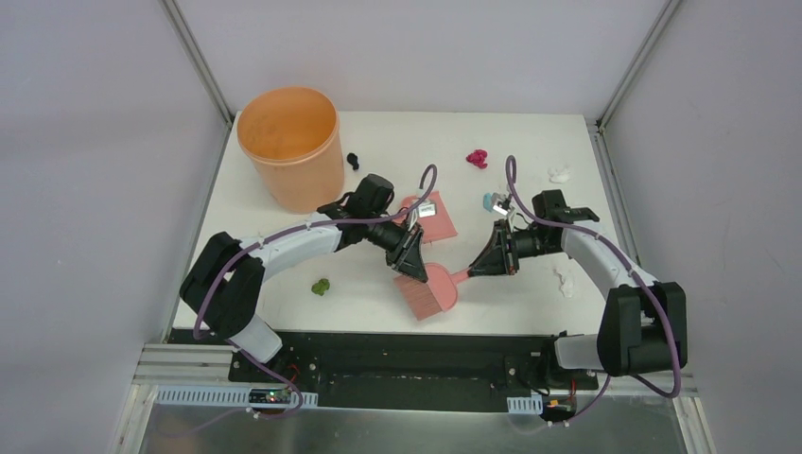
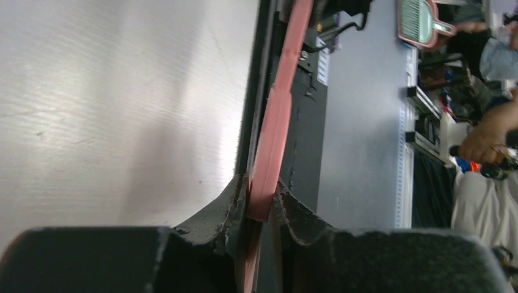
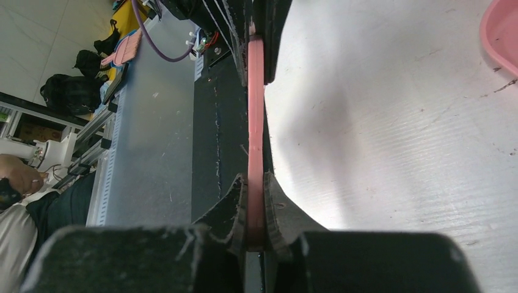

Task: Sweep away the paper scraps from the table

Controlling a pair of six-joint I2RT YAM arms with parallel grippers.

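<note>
The pink hand brush hangs just above the near middle of the white table. My right gripper is shut on its thin handle. My left gripper is shut on the wider body end. Paper scraps lie apart from both grippers: black, magenta, white, teal, a second white one and olive green. No dark blue scrap shows.
The pink dustpan lies flat just behind my left wrist; its rim shows in the right wrist view. An orange bucket stands at the back left. The black and aluminium frame edges the near side.
</note>
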